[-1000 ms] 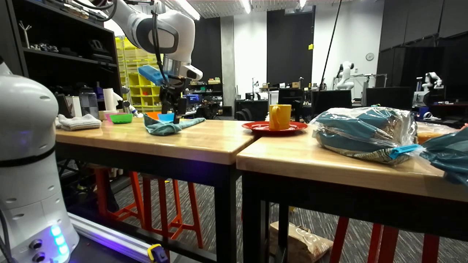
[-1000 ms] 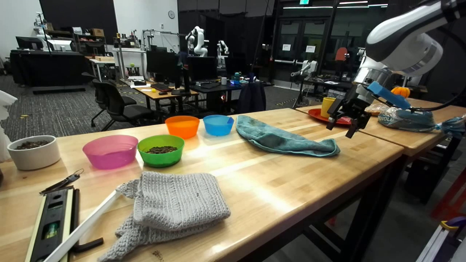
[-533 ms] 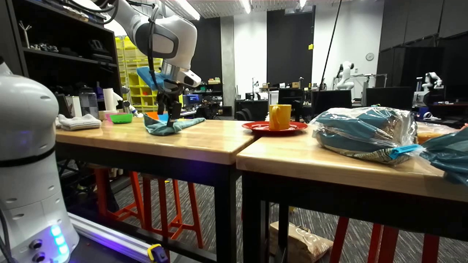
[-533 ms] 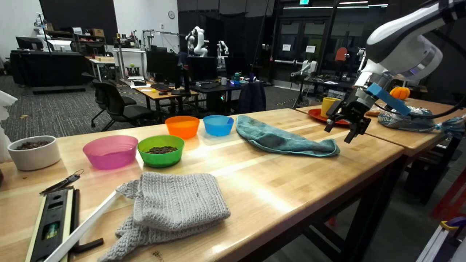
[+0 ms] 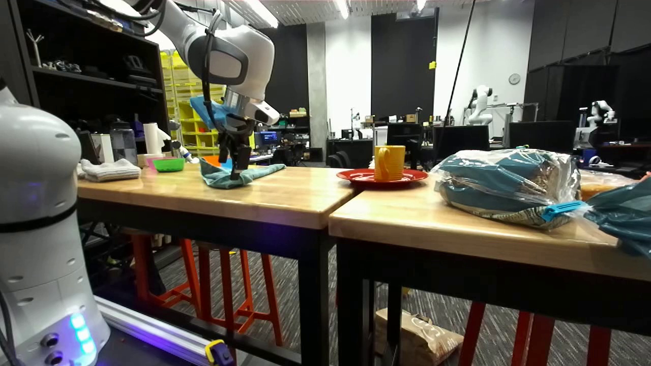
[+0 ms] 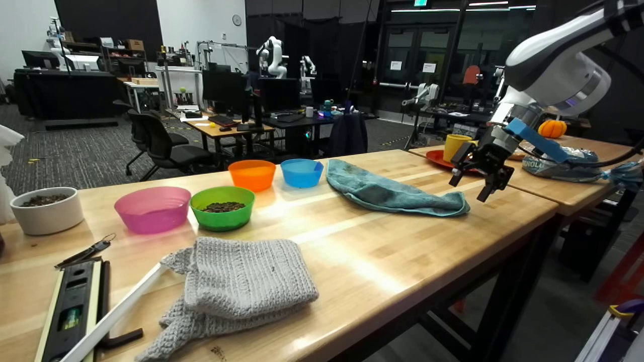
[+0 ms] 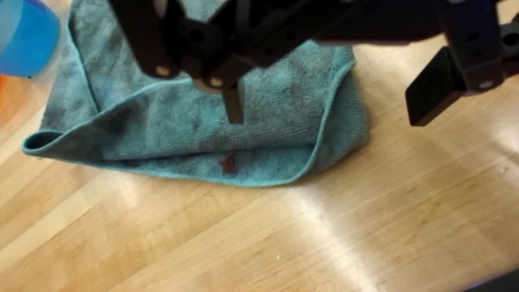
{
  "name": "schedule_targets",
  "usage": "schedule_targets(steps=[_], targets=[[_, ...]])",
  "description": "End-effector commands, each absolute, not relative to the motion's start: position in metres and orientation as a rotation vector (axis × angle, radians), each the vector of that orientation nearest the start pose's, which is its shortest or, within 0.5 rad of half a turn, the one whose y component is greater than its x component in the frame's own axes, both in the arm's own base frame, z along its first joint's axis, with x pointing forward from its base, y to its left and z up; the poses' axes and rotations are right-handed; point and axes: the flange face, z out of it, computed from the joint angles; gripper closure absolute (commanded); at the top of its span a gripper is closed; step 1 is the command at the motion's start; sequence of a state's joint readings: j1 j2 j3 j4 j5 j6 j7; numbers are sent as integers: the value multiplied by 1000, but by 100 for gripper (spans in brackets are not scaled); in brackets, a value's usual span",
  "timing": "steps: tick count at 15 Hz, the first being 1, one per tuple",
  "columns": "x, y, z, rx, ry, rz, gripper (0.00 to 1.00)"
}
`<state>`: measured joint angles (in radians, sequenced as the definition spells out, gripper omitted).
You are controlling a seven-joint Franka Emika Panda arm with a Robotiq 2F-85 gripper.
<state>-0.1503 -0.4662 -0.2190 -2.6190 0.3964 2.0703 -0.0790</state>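
A teal towel (image 7: 263, 109) lies loosely folded on the wooden table, its hem curled up along one edge and a small dark red mark near the fold. My gripper (image 7: 326, 121) hangs over its end with jaws wide apart and nothing between them. In the wrist view, one finger (image 7: 234, 105) is over the cloth and the opposite finger (image 7: 432, 93) is over bare wood beside it. From outside, the gripper (image 6: 469, 189) appears above the near end of the towel (image 6: 397, 196). Whether a fingertip touches the cloth, I cannot tell.
Blue (image 6: 302, 173), orange (image 6: 251, 177), green (image 6: 221, 220) and pink (image 6: 152, 213) bowls line the table's far side. A grey knitted cloth (image 6: 246, 276) and a level (image 6: 73, 311) lie nearer. On the adjoining table are a red plate (image 5: 351, 175), yellow mug (image 5: 391, 162) and bagged bread (image 5: 508, 178).
My gripper has come down toward the towel's end and its wrist has tilted somewhat, most of it in the earlier half second. The jaws stay wide apart. Towel and bowls have not moved.
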Motion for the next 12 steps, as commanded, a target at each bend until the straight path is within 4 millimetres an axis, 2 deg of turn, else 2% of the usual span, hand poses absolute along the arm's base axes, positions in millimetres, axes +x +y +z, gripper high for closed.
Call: schedule_targets(steps=[1, 5, 6, 8, 12], targets=[[358, -116, 390, -2609, 667, 41, 0], [358, -112, 382, -2605, 650, 59, 1], [359, -111, 381, -2606, 648, 60, 25], [361, -109, 381, -2607, 641, 61, 29], [363, -104, 381, -2614, 626, 67, 61]])
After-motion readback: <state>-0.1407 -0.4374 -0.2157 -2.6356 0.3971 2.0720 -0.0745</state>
